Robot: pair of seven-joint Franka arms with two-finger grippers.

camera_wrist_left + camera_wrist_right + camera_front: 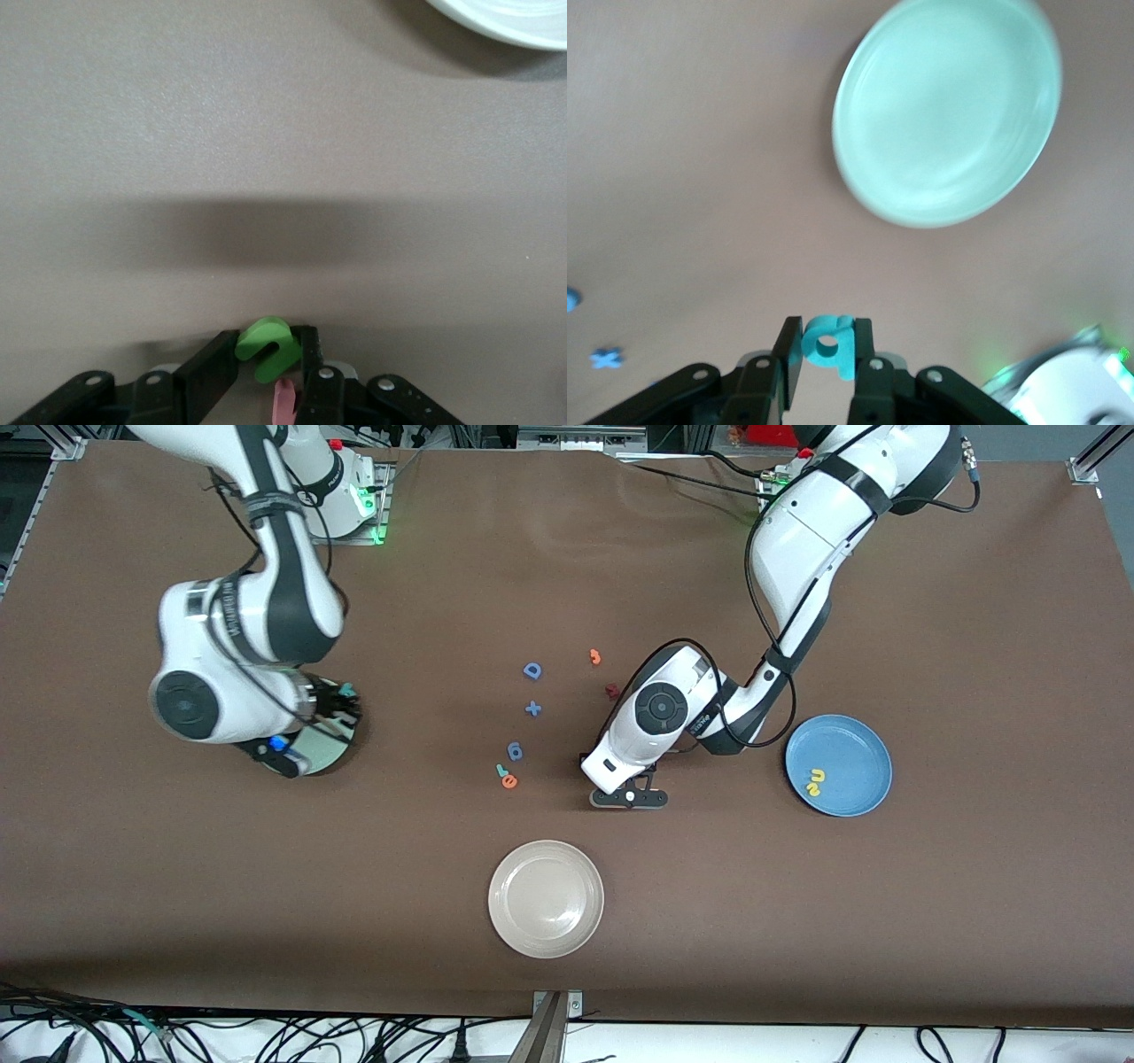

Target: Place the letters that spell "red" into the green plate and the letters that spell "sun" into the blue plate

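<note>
My left gripper [629, 798] is down at the table, between the cream plate and the dark red piece. In the left wrist view its fingers [213, 363] press both sides of the green arch-shaped letter [268, 347]. My right gripper [344, 698] hangs over bare table, shut on the teal "d" [830, 345]; the green plate [948, 111] also shows there. The blue plate [837, 766] holds two yellow letters [815, 781]. The teal "r" [501, 771] and orange "e" [509, 782] lie together mid-table.
A cream plate [546, 899] sits nearest the front camera. A blue 6-like piece [515, 751], blue plus [532, 708], blue D [532, 670], orange piece [595, 656] and dark red piece [611, 690] lie mid-table. A pink piece [283, 403] lies beside the green letter.
</note>
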